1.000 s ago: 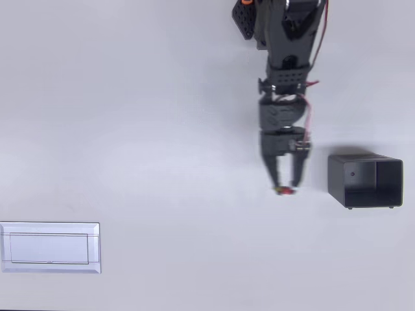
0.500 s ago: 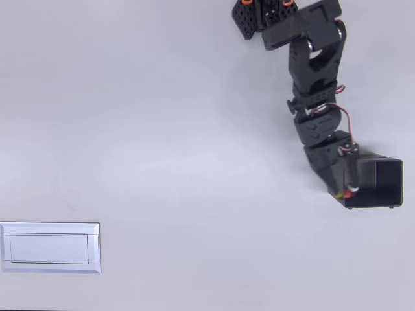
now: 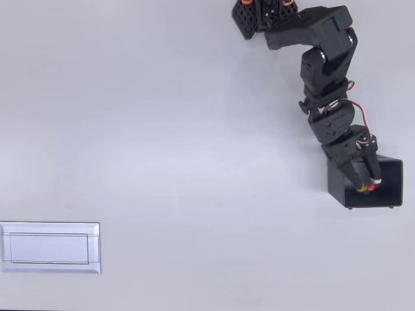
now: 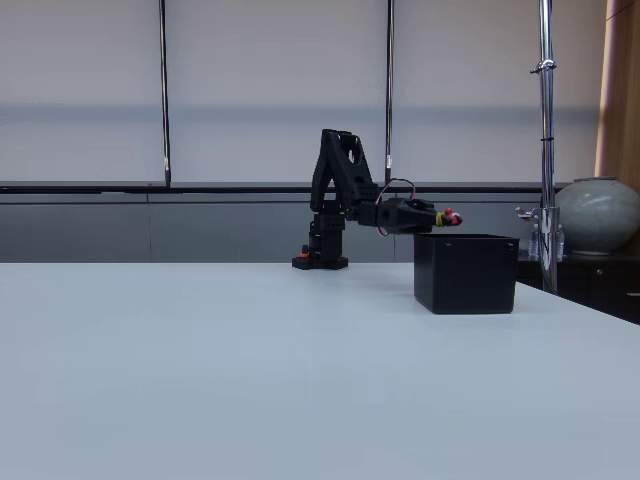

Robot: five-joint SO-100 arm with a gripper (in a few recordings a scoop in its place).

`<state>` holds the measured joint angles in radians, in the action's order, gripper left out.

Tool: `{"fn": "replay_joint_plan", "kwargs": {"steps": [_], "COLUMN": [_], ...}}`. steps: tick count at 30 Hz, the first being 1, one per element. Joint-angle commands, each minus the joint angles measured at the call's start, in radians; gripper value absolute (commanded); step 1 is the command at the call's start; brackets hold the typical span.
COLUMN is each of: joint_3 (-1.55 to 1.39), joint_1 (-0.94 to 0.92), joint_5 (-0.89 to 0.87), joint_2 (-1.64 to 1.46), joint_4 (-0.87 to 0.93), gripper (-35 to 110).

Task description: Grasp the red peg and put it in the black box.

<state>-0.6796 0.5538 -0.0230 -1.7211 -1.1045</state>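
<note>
Arm raised from its base and bent down at the elbow, black claw (image 4: 447, 217) clamped on tiny round red peg (image 3: 370, 188), hovering above small rectangular black plastic box (image 3: 387, 194) on white tabletop (image 3: 162, 149).

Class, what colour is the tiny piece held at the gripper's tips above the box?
Red: the tiny round red peg, clearest in the fixed view.

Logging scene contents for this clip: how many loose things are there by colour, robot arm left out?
Red: 1, the red peg, held in the gripper above the box.
Black: 1, the black box.
White: 1, the flat white tray on the table.
Total: 3
</note>
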Motion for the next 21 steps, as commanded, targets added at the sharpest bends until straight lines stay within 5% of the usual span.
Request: {"fn": "replay_joint_plan", "kwargs": {"steps": [1,21], "joint_3": [-0.083,-0.015], "joint_1": [0.015,-0.037], "joint_5": [-0.005,0.028], "joint_2": [-0.006,0.071], "joint_4": [-0.032,-0.057], "gripper": [8,19]}}
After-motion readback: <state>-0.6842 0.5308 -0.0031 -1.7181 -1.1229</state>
